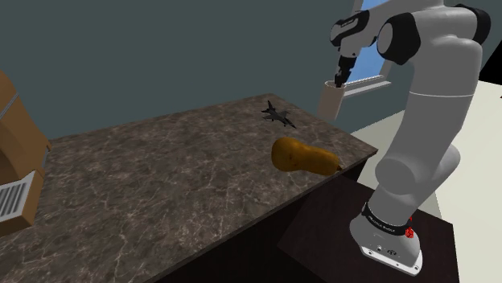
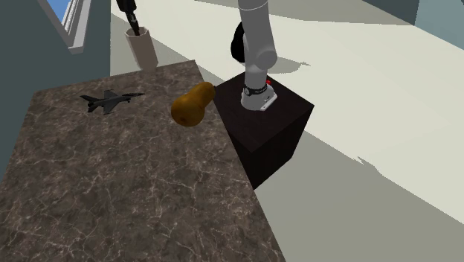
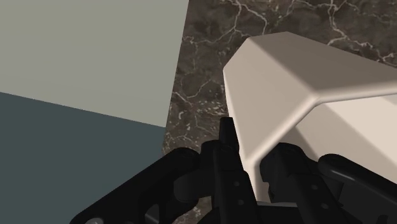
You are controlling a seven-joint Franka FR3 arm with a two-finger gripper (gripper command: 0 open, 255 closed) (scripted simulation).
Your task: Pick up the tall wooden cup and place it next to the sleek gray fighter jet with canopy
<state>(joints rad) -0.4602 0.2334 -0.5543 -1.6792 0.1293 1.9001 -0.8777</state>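
White arm [image 1: 434,88] of rounded tubes with dark joints; the tool [image 1: 340,79] is all black. A black band [image 1: 384,219] rings its foot, a red mark [image 1: 410,233] at 4 o'clock.

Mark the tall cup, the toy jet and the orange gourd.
tall cup [image 1: 329,103], shoulder view, on its side wall.
toy jet [image 2: 109,99], second exterior view, on its fuselage.
orange gourd [image 1: 290,153], shoulder view, on its thick end.

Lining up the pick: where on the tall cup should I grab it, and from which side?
Grip one wall at the rim, coming straight down. The cup stands upright at the table corner, mouth open upward; tall and narrow, it would likely tip under a sideways push. The gripper hangs at that rim.
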